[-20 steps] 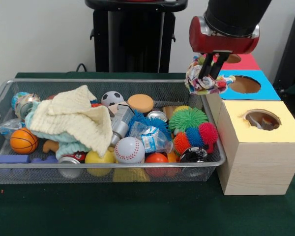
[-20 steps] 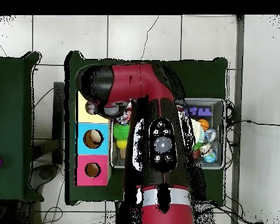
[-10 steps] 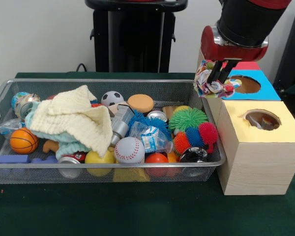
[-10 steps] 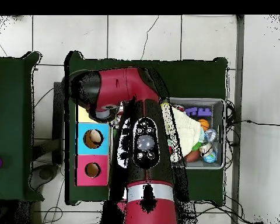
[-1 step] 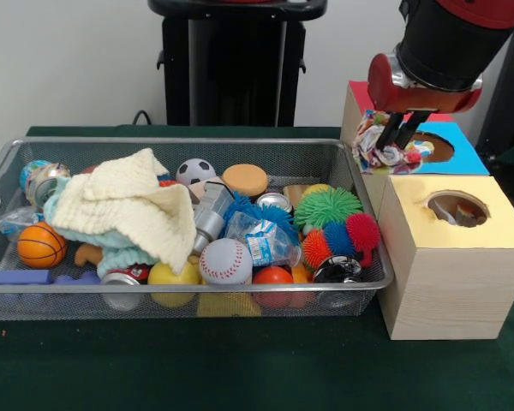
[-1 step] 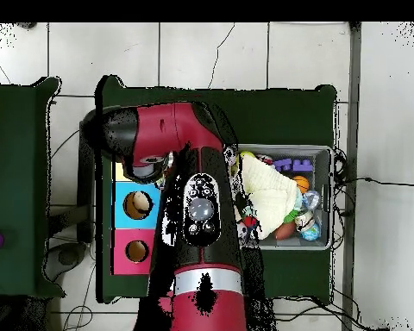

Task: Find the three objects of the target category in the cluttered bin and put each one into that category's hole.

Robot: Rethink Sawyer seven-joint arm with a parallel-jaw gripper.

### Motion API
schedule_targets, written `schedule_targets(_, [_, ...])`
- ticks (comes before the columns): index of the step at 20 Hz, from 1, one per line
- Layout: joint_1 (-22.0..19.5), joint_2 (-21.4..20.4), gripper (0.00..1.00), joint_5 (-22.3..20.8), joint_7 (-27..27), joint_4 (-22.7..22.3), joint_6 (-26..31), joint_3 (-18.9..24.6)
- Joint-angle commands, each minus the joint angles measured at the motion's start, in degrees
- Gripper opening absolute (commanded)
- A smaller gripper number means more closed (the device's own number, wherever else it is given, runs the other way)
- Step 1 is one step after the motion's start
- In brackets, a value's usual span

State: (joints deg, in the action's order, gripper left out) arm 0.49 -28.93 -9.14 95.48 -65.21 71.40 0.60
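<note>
Patterned cloth bundle (image 5: 387,150): bunched and hanging from my pincer (image 5: 400,135), which is clamped on its upper folds. In the front view it hangs at the near-left edge of the blue box (image 5: 463,156), partly overlapping the rim of that box's hole (image 5: 434,147), not centred over it. In the overhead view my own arm (image 6: 196,215) covers the cloth and the pincer, so alignment can only be judged from the front.

Judgement: the step in hand is carry-to-hole, not yet ready for release. To do it well, I should bring the whole bundle over the opening before letting go; loose tails now drape outside the rim toward the bin (image 5: 360,184) and could catch on the box edge. Lowering until the bulk sits inside the hole, then parting the fingers, should keep the fabric from snagging or flopping back out.

Surroundings: yellow box (image 5: 450,274) stands nearer the camera, red box (image 5: 361,92) behind. The bin holds a cream knitted cloth (image 5: 133,210), balls and cans, on the green surface (image 5: 240,368).
</note>
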Motion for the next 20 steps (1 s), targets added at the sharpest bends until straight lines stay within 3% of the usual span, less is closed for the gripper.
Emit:
schedule_targets(1, [0.83,1.95,0.0,2.32,18.16,-0.35,-1.43,-1.11])
schedule_targets(5, [1.91,4.71,0.0,2.88,19.09,5.07,2.16,-1.54])
schedule_targets(17, [4.12,8.72,0.0,4.94,21.46,11.2,3.97,-2.74])
schedule_targets(20, [4.41,8.67,0.0,5.51,21.81,10.96,3.77,-3.19])
